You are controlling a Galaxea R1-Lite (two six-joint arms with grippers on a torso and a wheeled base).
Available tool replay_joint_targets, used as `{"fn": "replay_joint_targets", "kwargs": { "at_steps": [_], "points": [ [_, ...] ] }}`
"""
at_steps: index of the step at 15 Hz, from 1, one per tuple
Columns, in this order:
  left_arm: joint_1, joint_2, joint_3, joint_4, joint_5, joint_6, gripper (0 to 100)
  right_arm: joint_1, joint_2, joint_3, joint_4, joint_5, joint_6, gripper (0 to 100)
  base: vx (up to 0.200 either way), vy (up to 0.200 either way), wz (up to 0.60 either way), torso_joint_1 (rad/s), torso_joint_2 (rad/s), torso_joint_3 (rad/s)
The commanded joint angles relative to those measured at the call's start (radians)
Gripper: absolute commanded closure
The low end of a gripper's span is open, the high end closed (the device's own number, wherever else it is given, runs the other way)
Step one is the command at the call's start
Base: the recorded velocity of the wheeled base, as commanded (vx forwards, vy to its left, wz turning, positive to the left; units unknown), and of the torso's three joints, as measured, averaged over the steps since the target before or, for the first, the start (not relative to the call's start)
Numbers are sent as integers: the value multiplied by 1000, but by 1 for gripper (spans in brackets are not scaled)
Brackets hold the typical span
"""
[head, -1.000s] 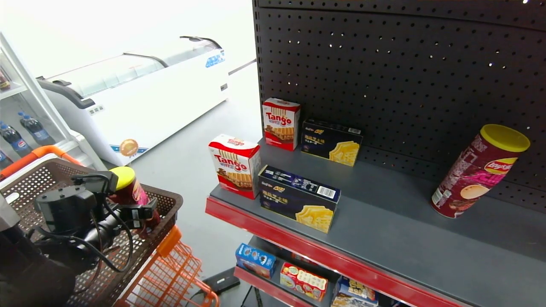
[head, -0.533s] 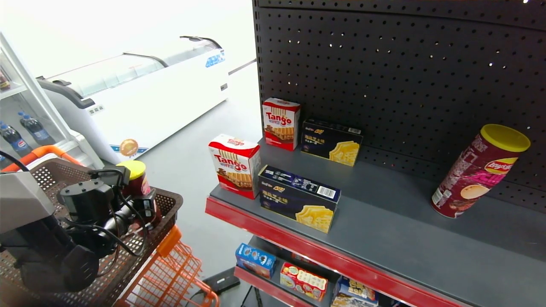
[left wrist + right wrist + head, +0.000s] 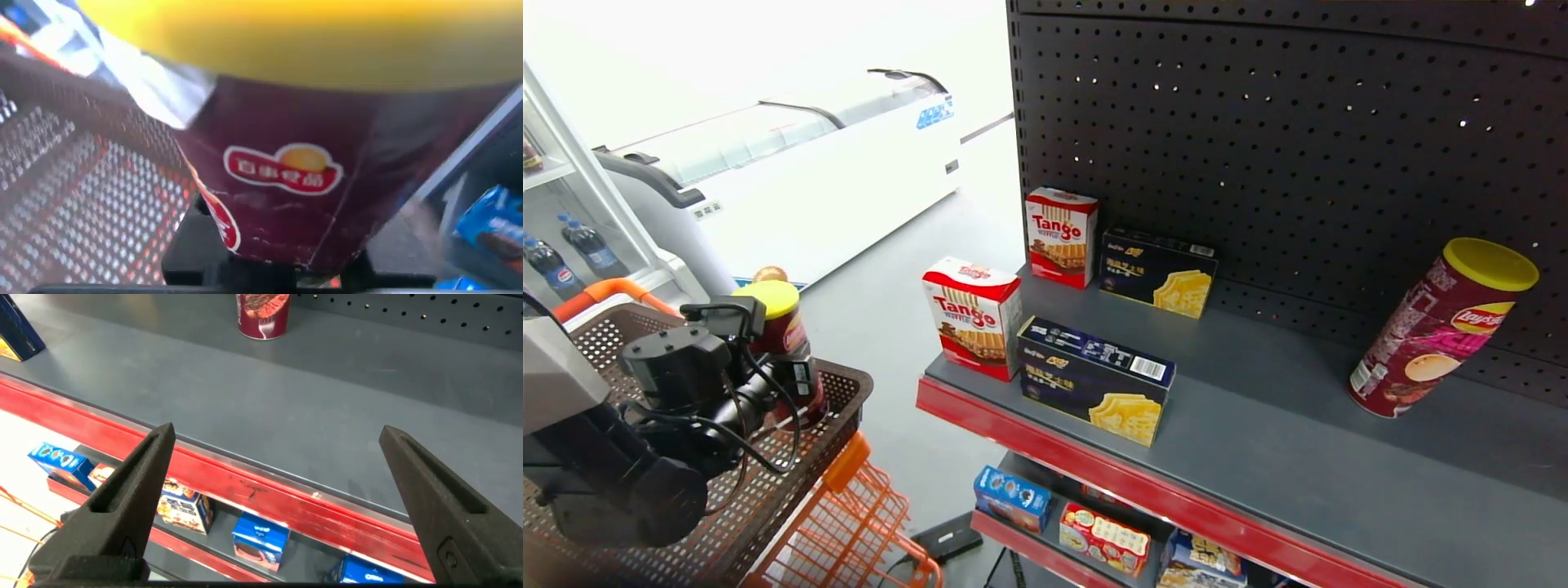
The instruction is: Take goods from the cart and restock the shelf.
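Head view is showing the left gripper (image 3: 792, 382) gripping a maroon chip canister (image 3: 786, 331) between its jaws. The canister is standing roughly upright over the far corner of the brown cart basket (image 3: 845, 390), and its yellow lid (image 3: 765, 298) is facing up. Its lower end is showing below the jaws. In the left wrist view the canister wall is carrying a red oval badge (image 3: 283, 167) with a yellow centre, the lid is blurring across the frame, and the basket mesh (image 3: 73, 196) is lying beneath. The arm is covering most of the basket floor, so its contents are not showing.

On the grey shelf (image 3: 1258, 457) two red-and-white wafer boxes (image 3: 974, 317) (image 3: 1060, 237) are standing upright. Each is showing red lettering over a picture of wafers. Just beside each one a dark blue box (image 3: 1094, 380) (image 3: 1158, 272) is showing yellow wafers and a white barcode patch. Well apart from them, a second canister (image 3: 1441, 327) is standing in front of the pegboard (image 3: 1298, 147), bearing a round red-and-yellow logo. Small colourful packets (image 3: 1011, 496) are sitting on the lower shelf, partly cut off.

Right wrist view is showing the right gripper (image 3: 282, 506) with its jaws spread wide and holding nothing, out in front of the shelf's red edge strip (image 3: 245, 486).
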Motion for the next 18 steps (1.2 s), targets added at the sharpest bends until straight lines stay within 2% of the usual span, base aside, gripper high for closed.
{"fn": "replay_joint_targets", "kwargs": {
  "at_steps": [1,2,3,4,5,7,8,9,10,11,12,13,14,16,18],
  "points": [
    [-35,-180,-14,68,-27,6,100,1,1,0,1,0,0,0,0,0,0,0,0,0],
    [-35,-180,-14,68,-27,6,100,1,1,0,1,0,0,0,0,0,0,0,0,0],
    [-66,-359,-54,298,-53,8,100,1,1,0,1,0,0,0,0,0,0,0,0,0],
    [-72,-382,-57,324,-55,6,100,1,1,-2,-1,0,0,0,0,0,0,0,0,0],
    [-124,-505,-83,425,-63,-2,100,1,1,0,-1,0,0,0,0,0,0,0,0,0],
    [-211,-574,-81,479,-93,-5,100,1,1,0,1,0,0,0,0,0,0,0,0,0],
    [-260,-634,-88,537,-89,-6,100,1,1,0,-1,0,0,0,0,0,0,0,0,0],
    [-280,-694,-95,637,-89,-5,100,1,1,0,-1,0,0,0,0,0,0,0,0,0],
    [-299,-738,-95,693,-130,-2,100,1,1,-2,-1,0,0,0,0,0,0,0,0,0],
    [-369,-778,-81,707,-215,-23,100,1,1,0,-1,0,0,0,0,0,0,0,0,0],
    [-409,-801,-77,716,-271,-43,100,1,1,0,-1,0,0,0,0,0,0,0,0,0],
    [-444,-832,-85,772,-356,-72,100,1,1,-2,-1,0,0,0,0,0,0,0,0,0],
    [-451,-835,-91,819,-366,-72,100,1,1,0,-1,0,0,0,0,0,0,0,0,0],
    [-521,-876,-103,893,-374,-77,100,1,1,0,-1,2,0,0,0,0,0,0,0,0],
    [-526,-893,-98,923,-412,-86,100,1,1,0,-1,0,0,0,0,0,0,0,0,0]
  ]
}}
